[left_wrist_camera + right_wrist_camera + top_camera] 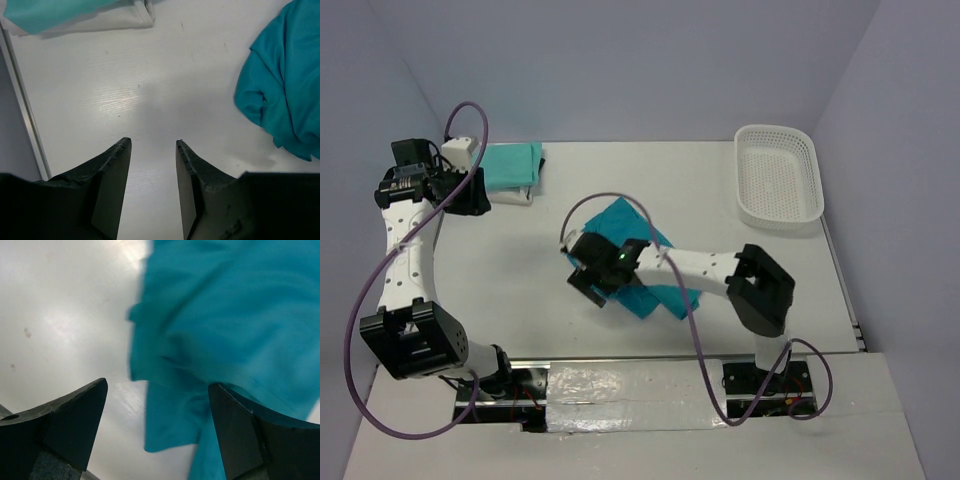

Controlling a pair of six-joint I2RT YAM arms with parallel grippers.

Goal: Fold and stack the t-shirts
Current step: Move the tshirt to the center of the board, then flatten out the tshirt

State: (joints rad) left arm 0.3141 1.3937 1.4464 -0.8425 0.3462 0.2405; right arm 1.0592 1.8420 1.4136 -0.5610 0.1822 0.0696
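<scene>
A teal t-shirt (663, 298) lies rumpled and partly folded at the table's middle, also seen in the left wrist view (285, 95). My right gripper (590, 280) hovers over its left edge. The jaws stand wide open (157, 385), and the teal t-shirt (225, 315) lies blurred beneath them, a loose flap showing in the gap but not pinched. At the back left, a folded pale mint t-shirt (512, 162) rests on a folded white one (515, 195). My left gripper (475, 195) is beside that stack, open (152, 142) over bare table with nothing between its fingers.
A white lattice basket (778, 175) stands at the back right corner. The table's left edge (25, 125) runs close to my left gripper. The right arm (710, 268) reaches across the teal t-shirt from the right.
</scene>
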